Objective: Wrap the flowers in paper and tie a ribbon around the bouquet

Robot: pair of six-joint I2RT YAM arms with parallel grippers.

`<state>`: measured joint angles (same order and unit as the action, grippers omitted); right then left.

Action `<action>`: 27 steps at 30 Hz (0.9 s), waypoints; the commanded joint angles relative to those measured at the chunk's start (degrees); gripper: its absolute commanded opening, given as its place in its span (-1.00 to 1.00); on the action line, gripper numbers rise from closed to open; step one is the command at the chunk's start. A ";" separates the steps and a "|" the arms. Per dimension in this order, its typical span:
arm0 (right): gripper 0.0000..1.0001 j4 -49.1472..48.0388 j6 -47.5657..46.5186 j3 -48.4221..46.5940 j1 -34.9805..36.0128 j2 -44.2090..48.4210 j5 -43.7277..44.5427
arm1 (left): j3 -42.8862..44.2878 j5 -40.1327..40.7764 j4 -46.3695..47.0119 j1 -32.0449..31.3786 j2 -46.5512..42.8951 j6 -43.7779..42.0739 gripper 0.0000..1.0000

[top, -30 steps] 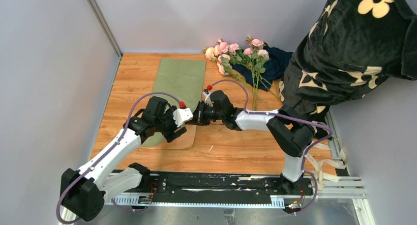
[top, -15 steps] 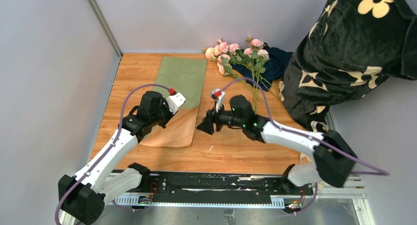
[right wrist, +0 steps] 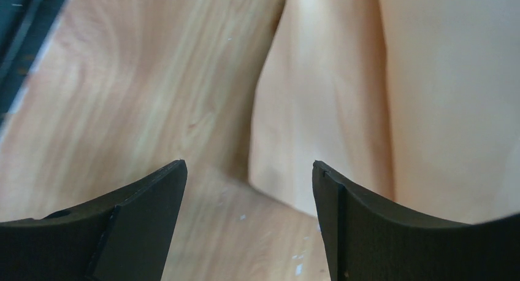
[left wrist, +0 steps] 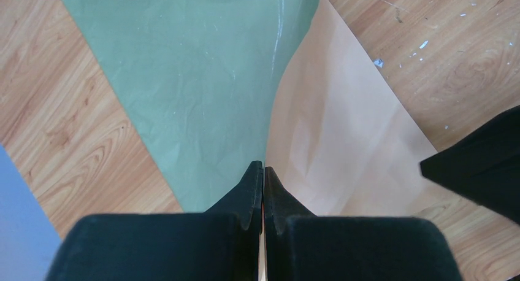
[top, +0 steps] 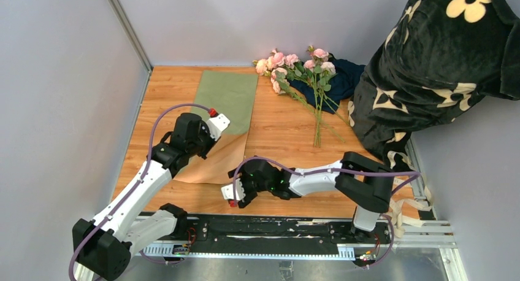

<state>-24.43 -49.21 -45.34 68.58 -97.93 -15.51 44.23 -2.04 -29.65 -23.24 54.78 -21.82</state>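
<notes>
on the left of the wooden desk (top: 276, 140) we see the left arm reaching forward over the paper (top: 228, 96), a thin sheet lying lengthwise from the far edge toward the near one. its far part lies flat with the sage green face up; its near part is turned over so the tan kraft face shows. the left hand (left wrist: 262, 173) sits right at the line where green meets tan. in the left wrist view its two dark fingers are pressed together with a sliver of tan sheet between them, so it is pinching the paper at that fold, and the sheet curves up from the desk to meet the tips.

just to the right, low near the front edge of the desk, is the right hand (right wrist: 248, 170), on an arm bent back across from its base. its fingers are spread wide with nothing between them. the right wrist view shows the near tan edge of the paper in the gap, rippled and not quite flat, with bare wood beside it.

further right, at the back of the desk, lie the flowers (top: 300, 69) — pale pink heads toward the rear wall, green stems running toward us, well apart from both hands and just beside the paper's far right corner. some heads rest on a dark navy cloth (top: 343, 78). at the far right stands a mound of black fabric (top: 441, 66) printed with cream flowers.
</notes>
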 commanded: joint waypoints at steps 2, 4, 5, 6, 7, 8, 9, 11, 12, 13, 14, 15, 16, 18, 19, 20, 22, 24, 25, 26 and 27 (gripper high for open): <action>0.58 -0.65 -10.27 -5.38 0.16 -5.47 5.39 | 1.72 0.55 0.36 0.72 -0.76 0.71 -1.00; 0.50 0.70 -11.28 -6.63 0.24 -7.04 5.05 | 1.94 0.94 0.38 0.83 -0.62 0.78 -1.00; 0.38 1.71 -11.02 -7.47 0.23 -7.78 5.13 | 2.15 1.62 0.55 0.95 -0.59 1.21 -1.00; 0.01 2.91 -10.24 -8.47 0.19 -8.44 5.74 | 2.42 3.15 0.91 1.30 -0.44 1.63 -1.00; -0.49 3.52 -8.97 -9.24 0.20 -8.84 7.18 | 2.92 4.54 1.26 2.15 -0.26 1.98 -1.00; -0.81 4.17 -7.14 -9.73 0.16 -8.66 9.09 | 3.94 5.56 1.57 3.85 0.10 2.08 -1.00; -0.98 5.89 -5.73 -10.10 0.05 -7.91 10.59 | 5.53 6.09 2.03 6.46 0.56 2.17 -1.00; -1.00 8.53 -1.98 -9.77 -0.36 -4.91 13.84 | 10.73 6.16 3.44 15.27 2.30 2.71 -1.00; -1.00 9.63 -0.58 -8.90 -0.35 -2.68 15.17 | 13.41 6.74 5.00 19.85 3.54 3.27 -1.00; -1.00 10.68 0.54 -7.42 -0.02 -0.44 17.22 | 15.34 9.19 7.13 23.82 4.60 3.79 -1.00; -1.00 12.25 1.62 -5.65 0.93 2.34 20.91 | 16.29 12.64 10.03 27.33 5.74 3.56 -1.00; -1.00 14.41 2.45 -4.67 3.24 3.91 24.25 | 16.11 15.02 13.05 28.47 7.10 2.51 -1.00; -1.00 15.44 3.67 -3.72 4.64 5.10 26.24 | 15.58 15.89 13.99 28.88 7.75 1.79 -1.00; -1.00 18.36 7.33 -2.31 9.54 7.55 30.93 | 13.99 14.92 15.27 29.80 9.72 1.88 -1.00; -1.00 21.10 9.56 -2.00 11.45 8.71 32.12 | 12.87 14.83 16.53 30.10 10.70 2.26 -1.00; -1.00 23.65 11.64 -1.94 13.07 9.84 32.92 | 11.65 14.95 18.17 30.62 11.18 2.84 -1.00; -1.00 31.13 14.83 -2.61 16.61 11.57 35.32 | 9.48 15.03 21.60 32.17 12.33 4.21 -1.00; -1.00 37.84 20.30 -5.48 19.46 11.85 37.16 | 8.79 15.55 23.38 33.89 14.64 5.96 -1.00; -1.00 40.68 22.16 -6.52 20.55 11.31 37.64 | 8.91 15.33 23.60 34.79 16.27 6.54 -1.00; -1.00 42.85 26.54 -8.66 21.50 10.35 38.35 | 8.90 14.90 23.76 35.55 17.82 7.26 -1.00; -1.00 45.39 30.00 -10.45 22.07 9.22 38.99 | 8.71 14.62 24.20 35.96 19.22 7.74 -1.00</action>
<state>4.67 -34.02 -50.37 88.09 -86.89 17.23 53.30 11.70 -10.87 10.02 69.91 -17.43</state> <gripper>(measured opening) 0.011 0.006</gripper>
